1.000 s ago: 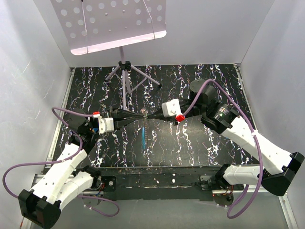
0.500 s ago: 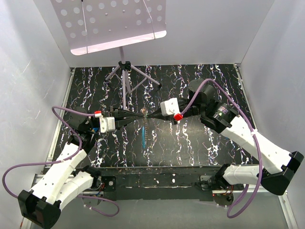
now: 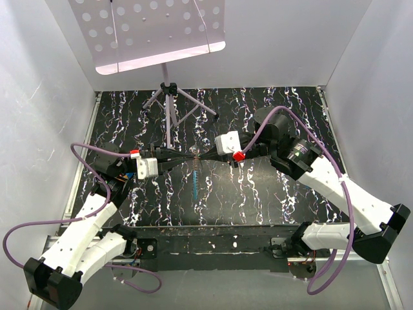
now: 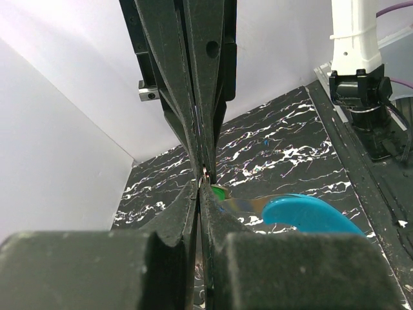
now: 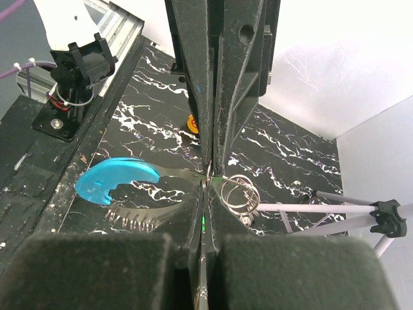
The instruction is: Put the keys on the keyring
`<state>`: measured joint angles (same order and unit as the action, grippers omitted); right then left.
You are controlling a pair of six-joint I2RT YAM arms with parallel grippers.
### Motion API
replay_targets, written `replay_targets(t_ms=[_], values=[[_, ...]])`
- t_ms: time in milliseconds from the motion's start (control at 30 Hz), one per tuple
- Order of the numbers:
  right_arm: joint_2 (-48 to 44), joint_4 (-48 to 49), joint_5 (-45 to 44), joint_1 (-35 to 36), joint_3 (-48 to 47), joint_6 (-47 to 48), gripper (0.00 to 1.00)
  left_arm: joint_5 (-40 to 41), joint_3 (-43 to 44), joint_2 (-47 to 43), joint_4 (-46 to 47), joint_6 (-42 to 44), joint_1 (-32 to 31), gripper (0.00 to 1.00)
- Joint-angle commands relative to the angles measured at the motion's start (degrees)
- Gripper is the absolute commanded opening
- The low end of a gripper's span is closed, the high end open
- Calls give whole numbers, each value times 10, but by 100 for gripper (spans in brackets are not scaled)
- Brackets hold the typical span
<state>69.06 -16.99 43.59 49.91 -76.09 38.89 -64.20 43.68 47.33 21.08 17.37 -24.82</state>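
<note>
Two closed grippers met tip to tip above the table, with the keyring between them.

The left gripper [image 3: 191,157] and the right gripper [image 3: 204,155] both had their jaws pressed narrow, and their tips touched over the middle of the dark marbled table [image 3: 271,194]. The keyring [image 5: 237,192], some thin silver loops, hung just beside this meeting point, with its blue tag [image 4: 313,213] below. The green key [image 4: 218,192] sat right at the tips. I could not tell which gripper pinched which piece.
</note>
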Motion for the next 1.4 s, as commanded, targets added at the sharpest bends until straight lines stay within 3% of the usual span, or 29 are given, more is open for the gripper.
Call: replay_targets(t_ms=[0,1033,1367], values=[[2,34,9,10,-34,-15,1,9,18,-4,-17,16,-1,0],[2,52,4,10,-30,-60,1,13,19,-5,-26,21,-1,0],[1,39,4,14,-28,-18,1,12,19,-4,-24,21,-1,0]])
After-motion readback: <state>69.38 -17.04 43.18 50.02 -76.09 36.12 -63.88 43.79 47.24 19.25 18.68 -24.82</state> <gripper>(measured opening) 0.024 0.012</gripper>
